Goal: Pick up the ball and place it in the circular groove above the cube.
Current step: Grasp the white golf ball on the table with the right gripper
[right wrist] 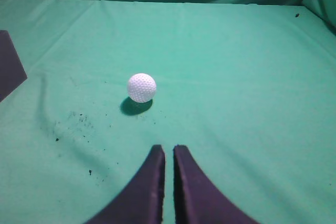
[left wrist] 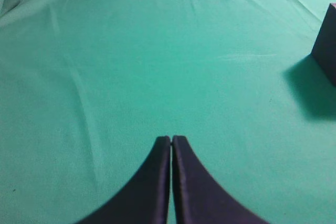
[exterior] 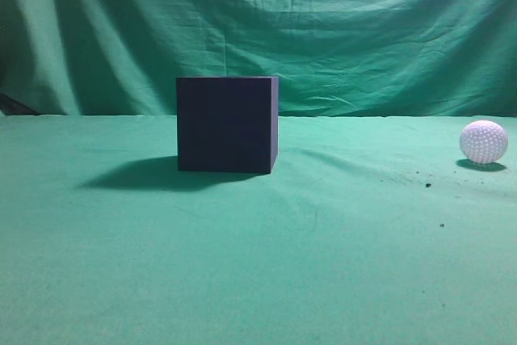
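The ball [right wrist: 142, 87], white and dimpled, rests on the table just ahead of the right gripper [right wrist: 168, 153], slightly to its left, not touching it. The cube [exterior: 227, 124], dark navy and matte, sits upright well ahead and right of the left gripper [left wrist: 171, 141].
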